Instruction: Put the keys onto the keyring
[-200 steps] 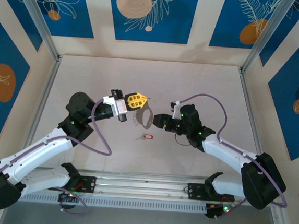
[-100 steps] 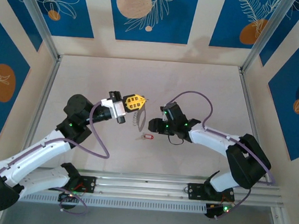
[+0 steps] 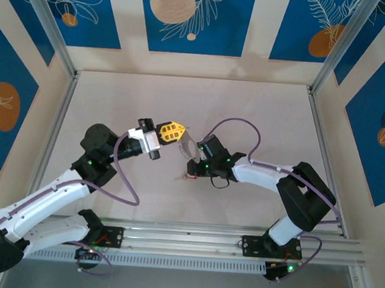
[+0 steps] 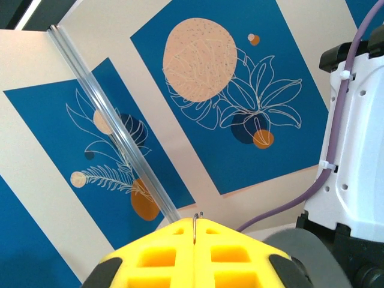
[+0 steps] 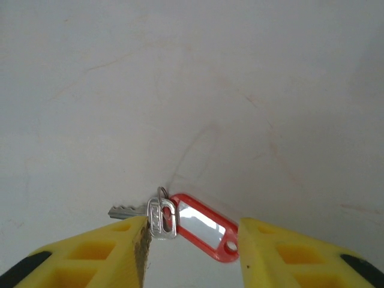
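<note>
From overhead you see a red speck at the right gripper [image 3: 190, 175]. Its wrist camera resolves a small silver key [image 5: 161, 217] joined to a red plastic tag [image 5: 204, 227], lying on the pale table [image 5: 192, 90] between parted yellow fingers [image 5: 96, 255] that grip nothing. Your left gripper [image 4: 197, 227] is clamped on the thin grey metal keyring [image 4: 196, 219]. One key, one tag, one ring.

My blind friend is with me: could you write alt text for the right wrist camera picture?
A small silver key with a red plastic tag lies on a pale table. The right gripper has one yellow finger either side of it, jaws open.
</note>
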`<action>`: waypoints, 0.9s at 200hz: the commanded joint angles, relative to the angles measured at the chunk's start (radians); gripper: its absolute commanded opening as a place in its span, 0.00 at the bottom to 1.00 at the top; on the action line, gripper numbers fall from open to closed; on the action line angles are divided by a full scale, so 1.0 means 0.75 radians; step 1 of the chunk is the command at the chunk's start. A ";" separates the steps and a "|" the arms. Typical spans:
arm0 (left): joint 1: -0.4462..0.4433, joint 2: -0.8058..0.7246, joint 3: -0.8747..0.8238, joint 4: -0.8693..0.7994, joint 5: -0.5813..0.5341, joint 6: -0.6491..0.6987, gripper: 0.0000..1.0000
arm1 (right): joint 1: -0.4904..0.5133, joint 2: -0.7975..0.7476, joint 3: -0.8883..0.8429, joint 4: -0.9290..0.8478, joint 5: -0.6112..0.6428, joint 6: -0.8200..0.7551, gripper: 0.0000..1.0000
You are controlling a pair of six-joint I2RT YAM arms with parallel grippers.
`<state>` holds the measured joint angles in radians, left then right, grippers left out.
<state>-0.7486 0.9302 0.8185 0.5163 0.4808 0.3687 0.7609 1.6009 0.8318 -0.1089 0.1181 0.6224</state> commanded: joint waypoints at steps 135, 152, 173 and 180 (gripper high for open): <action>-0.014 -0.052 -0.015 0.081 -0.019 0.009 0.00 | 0.035 0.180 0.068 0.169 -0.145 -0.064 0.28; -0.013 -0.052 -0.017 0.081 -0.019 0.009 0.00 | 0.035 0.185 0.065 0.171 -0.146 -0.065 0.27; -0.013 -0.050 -0.020 0.088 -0.021 0.011 0.00 | 0.034 0.189 0.063 0.170 -0.147 -0.065 0.25; -0.014 -0.049 -0.022 0.090 -0.021 0.010 0.00 | 0.035 0.190 0.061 0.170 -0.147 -0.066 0.24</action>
<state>-0.7486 0.9108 0.8120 0.5240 0.4767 0.3691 0.7799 1.7302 0.8585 0.0090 0.0254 0.5819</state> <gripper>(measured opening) 0.047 0.250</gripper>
